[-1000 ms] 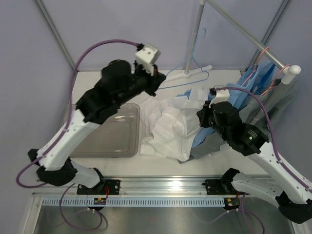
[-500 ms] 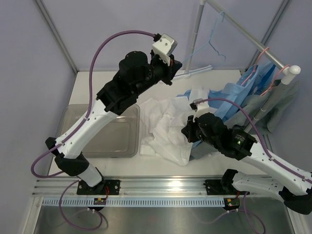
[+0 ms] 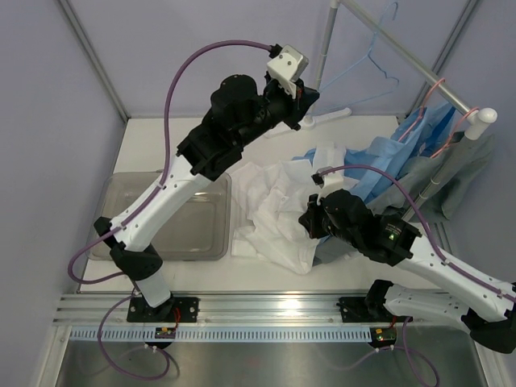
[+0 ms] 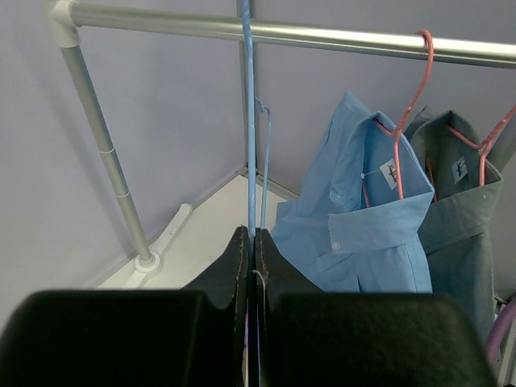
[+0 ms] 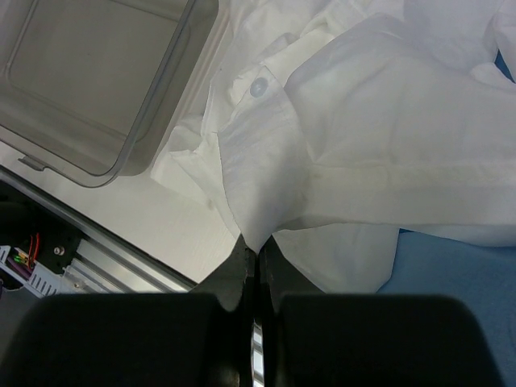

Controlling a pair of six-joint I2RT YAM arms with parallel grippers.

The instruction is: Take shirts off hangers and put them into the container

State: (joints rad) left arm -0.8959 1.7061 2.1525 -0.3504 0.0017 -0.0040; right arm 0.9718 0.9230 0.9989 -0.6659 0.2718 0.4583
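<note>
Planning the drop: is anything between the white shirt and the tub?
Nothing on the table: the white shirt lies close beside the tub, pinched by the right gripper. Seen from above, though, the left arm slants over the tub's right side.

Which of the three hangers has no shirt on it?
The light blue hanger, gripped by the left end effector. It is bare wire, while the two pink hangers on the rail carry the blue shirt and the grey shirt.

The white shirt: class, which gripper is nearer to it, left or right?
Right. The right gripper pinches a fold of the white shirt; the left gripper is up by the rack, shut on the light blue hanger.
</note>
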